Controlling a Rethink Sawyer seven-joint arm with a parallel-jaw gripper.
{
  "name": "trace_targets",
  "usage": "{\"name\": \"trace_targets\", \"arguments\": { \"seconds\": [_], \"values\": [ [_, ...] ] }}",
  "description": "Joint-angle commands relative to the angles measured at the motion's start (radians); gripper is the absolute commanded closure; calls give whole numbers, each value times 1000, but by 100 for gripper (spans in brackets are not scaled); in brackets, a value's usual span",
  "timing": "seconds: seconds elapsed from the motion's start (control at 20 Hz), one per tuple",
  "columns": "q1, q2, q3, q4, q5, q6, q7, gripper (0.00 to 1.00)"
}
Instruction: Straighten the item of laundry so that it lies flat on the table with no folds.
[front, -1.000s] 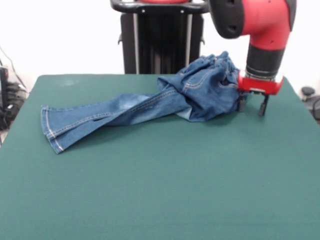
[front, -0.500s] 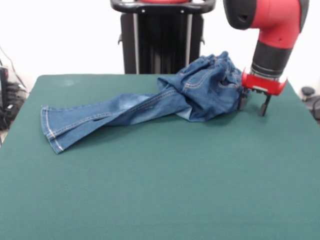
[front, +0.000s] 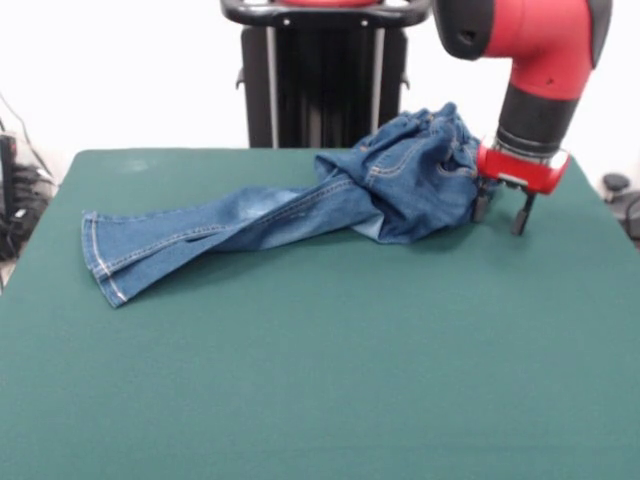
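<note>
The near half of the large dark green felt-topped table (front: 320, 380) is seen as bare cloth. Further back, the small pair of blue denim jeans (front: 300, 205) is laid with its long axis running almost across the picture, rising slightly toward the right. The leg hems (edged in orange-tan stitching) are pointed to the left and a little toward the camera, ending near the table's left side, with the two legs lying one over the other. The waist end is pointed right and away, where the fabric is bunched into a raised heap with folds and a visible pocket seam. Just beside that heap, on its right, the black two-fingered gripper (front: 498, 210) of the red and black arm is held low over the table; its fingers (front: 519, 214) are seen apart, the left one touching or nearly touching the denim, with nothing clamped between them.
</note>
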Motion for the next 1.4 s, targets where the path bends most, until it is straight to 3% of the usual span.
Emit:
{"name": "trace_targets", "arguments": {
  "seconds": [0.05,0.35,0.75,0.85,1.4],
  "values": [
    [-2,61,-7,1,62,-92,159,0],
    [-31,-106,45,132,53,-39,139,0],
    [-82,-257,80,224,52,38,94,0],
    [-81,-242,77,223,48,20,97,0],
    [15,53,2,68,71,-183,159,0]
  ]
}}
